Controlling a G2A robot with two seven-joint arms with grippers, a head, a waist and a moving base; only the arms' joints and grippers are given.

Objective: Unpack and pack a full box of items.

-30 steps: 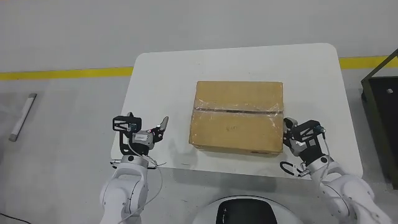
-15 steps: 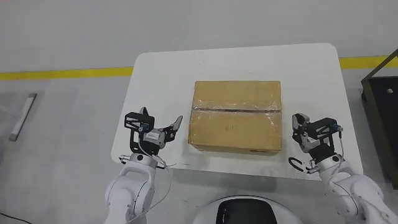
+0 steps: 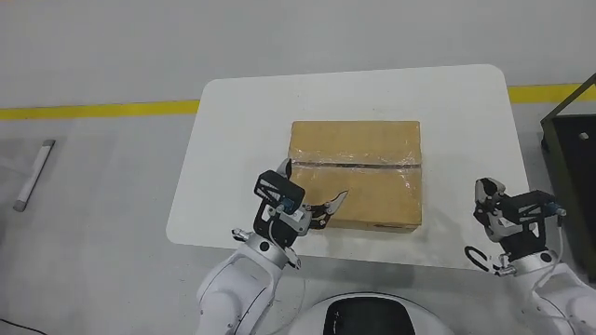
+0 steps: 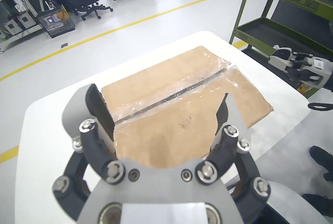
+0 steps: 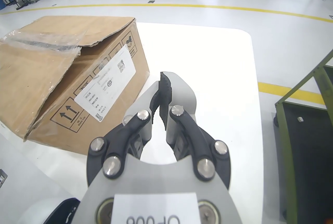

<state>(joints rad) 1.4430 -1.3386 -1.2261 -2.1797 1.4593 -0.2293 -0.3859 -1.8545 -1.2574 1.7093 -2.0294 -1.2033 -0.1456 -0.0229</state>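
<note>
A brown cardboard box (image 3: 354, 172) lies in the middle of the white table (image 3: 242, 130), its top flaps down, with torn clear tape along the seam (image 4: 182, 89). My left gripper (image 3: 315, 186) hovers open over the box's near left corner, and the box top (image 4: 161, 128) shows between its fingers. My right gripper (image 5: 162, 79) is shut on nothing, over the table to the right of the box and apart from it. In the right wrist view the box's end (image 5: 104, 79) carries a white label, and the flap edge above it is crumpled and slightly lifted.
A green metal cart (image 3: 570, 177) stands just off the table's right edge, close to my right gripper (image 4: 294, 63). Yellow floor lines run behind the table. Bare table surface (image 5: 208, 66) lies beyond and to the right of the box.
My left gripper has swung right from the table's left side to over the box's near left corner. My right gripper has drawn back from the box's right end toward the table's edge.
</note>
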